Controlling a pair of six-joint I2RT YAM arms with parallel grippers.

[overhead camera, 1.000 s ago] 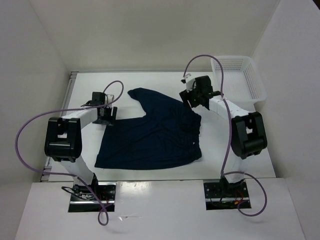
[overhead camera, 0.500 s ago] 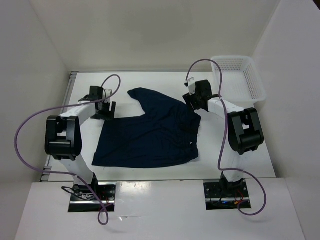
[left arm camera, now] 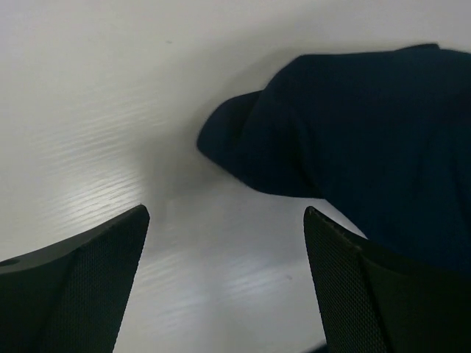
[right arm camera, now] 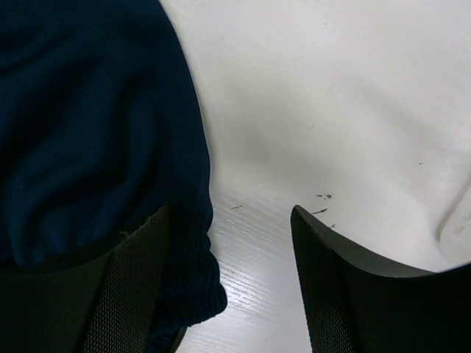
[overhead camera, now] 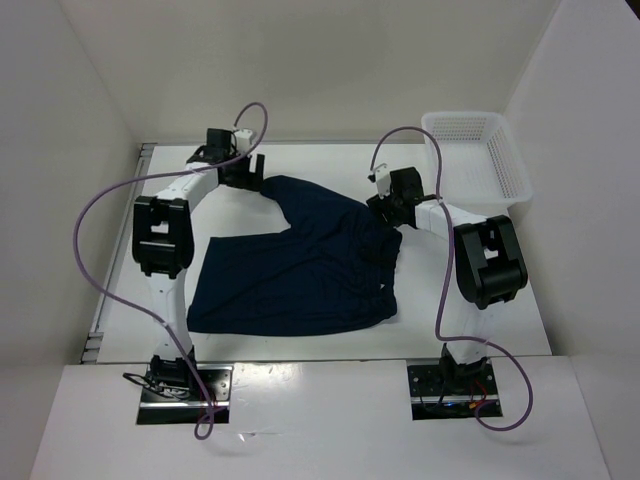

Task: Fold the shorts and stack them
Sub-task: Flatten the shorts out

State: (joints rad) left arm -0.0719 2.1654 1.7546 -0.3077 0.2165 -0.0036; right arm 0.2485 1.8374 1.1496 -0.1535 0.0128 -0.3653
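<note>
Across the middle of the top view, the shorts (overhead camera: 300,270) lie spread flat on the white table (overhead camera: 320,165), dark navy, one leg (overhead camera: 285,192) reaching toward upper left of centre, the rest a wide block lower down. Left gripper (overhead camera: 243,168) sits upper left of centre, just beside that leg's tip. Its wrist view shows the fingers (left arm camera: 81,287) spread apart with nothing between them, bare table in the gap, and the rounded leg end in the upper middle of the frame, not touching. Right gripper (overhead camera: 388,208) is right of centre, at the waistband (right arm camera: 188,294) side of the shorts. Its fingers (right arm camera: 353,294) are parted, the fabric edge lying in the left part of the gap, not pinched. Cannot tell if the left-hand finger touches the cloth. White mesh basket (overhead camera: 478,150) upper right, well apart from the shorts
</note>
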